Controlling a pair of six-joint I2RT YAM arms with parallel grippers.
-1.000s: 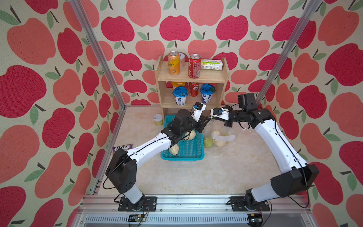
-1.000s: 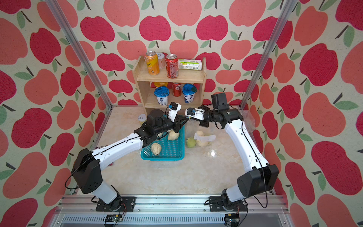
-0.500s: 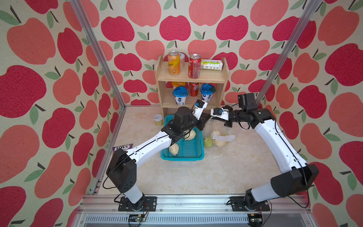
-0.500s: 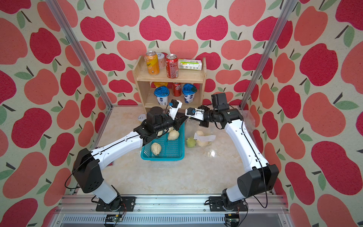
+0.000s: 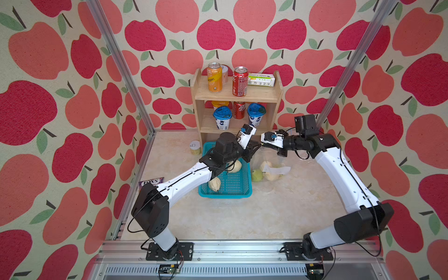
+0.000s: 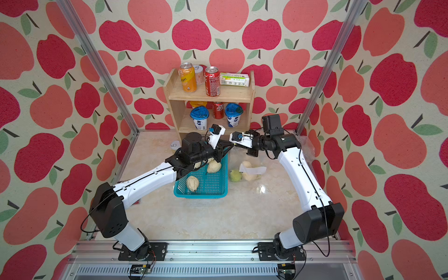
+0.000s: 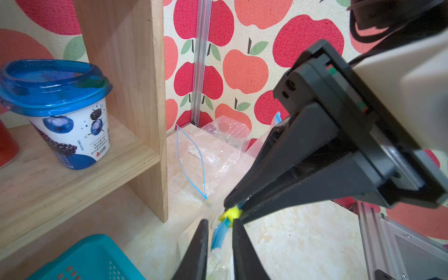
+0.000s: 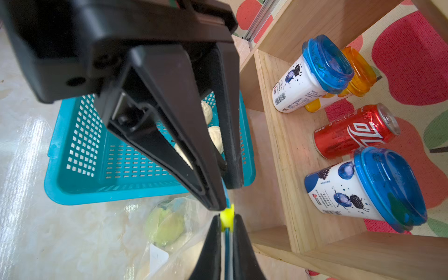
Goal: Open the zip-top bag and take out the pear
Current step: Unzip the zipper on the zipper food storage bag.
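Above the table, just beside the teal basket (image 5: 225, 194), our two grippers meet tip to tip at the top of the zip-top bag (image 5: 257, 158).

We see the blue zip strip (image 7: 218, 235) running roughly along the line from one gripper to the other. The yellow slider (image 7: 230, 213) sits at the fingertips of our right gripper. Our right gripper (image 8: 227, 219) is clamped tight on that slider, with the strip passing back between its fingers. The left one's fingers straddle the strip just beyond the slider, only narrowly parted, and we cannot tell whether they pinch it. The pale fruit we take for the pear (image 5: 271, 176) lies low in the hanging bag next to a green fruit (image 5: 257, 175), below both grippers and well apart from the zip. We judge the slider must travel toward our right side while the left anchors the strip.
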